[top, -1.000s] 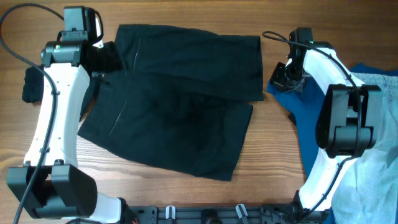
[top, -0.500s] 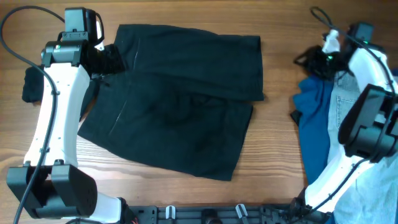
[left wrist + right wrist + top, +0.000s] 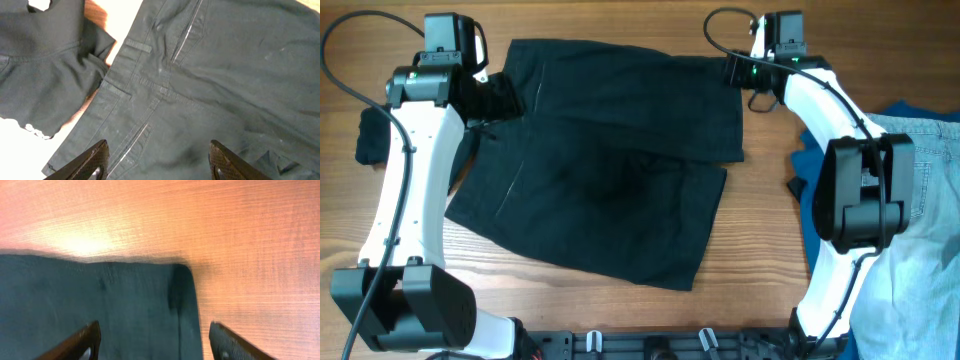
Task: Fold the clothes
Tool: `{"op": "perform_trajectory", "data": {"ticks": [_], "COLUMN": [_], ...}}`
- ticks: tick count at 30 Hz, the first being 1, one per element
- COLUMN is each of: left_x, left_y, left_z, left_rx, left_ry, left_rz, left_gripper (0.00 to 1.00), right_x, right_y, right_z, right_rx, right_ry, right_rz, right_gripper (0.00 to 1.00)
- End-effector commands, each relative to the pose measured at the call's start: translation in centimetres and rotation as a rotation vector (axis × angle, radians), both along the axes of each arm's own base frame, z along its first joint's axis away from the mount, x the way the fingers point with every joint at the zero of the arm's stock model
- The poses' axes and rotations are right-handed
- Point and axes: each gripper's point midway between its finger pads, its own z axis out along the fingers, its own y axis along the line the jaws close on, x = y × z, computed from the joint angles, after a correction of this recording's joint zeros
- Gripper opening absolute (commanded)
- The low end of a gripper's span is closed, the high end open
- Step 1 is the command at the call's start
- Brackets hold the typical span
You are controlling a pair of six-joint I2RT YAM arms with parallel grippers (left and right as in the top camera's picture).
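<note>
The black shorts (image 3: pixel 610 170) lie spread flat in the middle of the wooden surface (image 3: pixel 620 310). Their two legs lie side by side, pointing right from the waistband, so one slanted edge runs across the cloth. In the left wrist view the waistband with its belt loops and a pocket seam is clear on the shorts (image 3: pixel 210 90).

The left tool (image 3: pixel 495 97) hangs over the upper left corner of the shorts, at the waistband. Its fingers (image 3: pixel 95 160) stand wide apart, with only the black cloth below them and nothing grasped, so it is released.

The right tool (image 3: pixel 735 72) is at the upper right corner of the shorts. In its own view the rounded corner of the cloth (image 3: pixel 100 305) lies on the bare wood (image 3: pixel 225 230). The two fingers (image 3: pixel 225 342) are spread to both sides of it and do not pinch it, so this one is released too.

A small black shirt (image 3: pixel 370 135) with some white print lies just beside the shorts on the left. On the right side, well apart from the shorts, a blue top (image 3: pixel 812 225) lies partly under light jeans (image 3: pixel 935 180).
</note>
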Motion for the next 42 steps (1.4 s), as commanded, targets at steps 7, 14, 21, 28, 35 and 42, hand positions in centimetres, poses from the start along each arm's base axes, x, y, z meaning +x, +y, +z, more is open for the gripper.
{"op": "perform_trajectory", "data": {"ticks": [7, 14, 21, 28, 35, 42], "left_x": [0.5, 0.5, 0.5, 0.5, 0.0, -2.9], "left_y": [-1.7, -1.8, -1.8, -1.8, -1.7, -1.6], "left_z": [0.7, 0.7, 0.7, 0.7, 0.4, -1.2], "left_rx": [-0.019, -0.019, -0.019, -0.016, -0.004, 0.012], "left_ry": [-0.033, -0.033, -0.033, -0.032, -0.009, 0.132], "left_rz": [-0.048, -0.05, -0.051, -0.055, -0.073, -0.12], "left_gripper": [0.67, 0.69, 0.69, 0.72, 0.73, 0.7], "right_x": [3.5, 5.4, 9.8, 6.2, -3.0, -16.4], "right_y": [0.9, 1.8, -2.3, -4.9, -6.4, -3.5], "right_z": [-4.8, -0.8, 7.9, 6.2, 7.3, 0.4], "right_rx": [0.121, 0.227, 0.385, 0.344, 0.252, 0.248], "right_ry": [-0.063, -0.168, -0.458, -0.27, 0.048, 0.624], "right_rz": [-0.058, 0.01, -0.069, 0.008, 0.024, 0.058], "right_gripper": [0.74, 0.04, 0.25, 1.0, 0.99, 0.59]}}
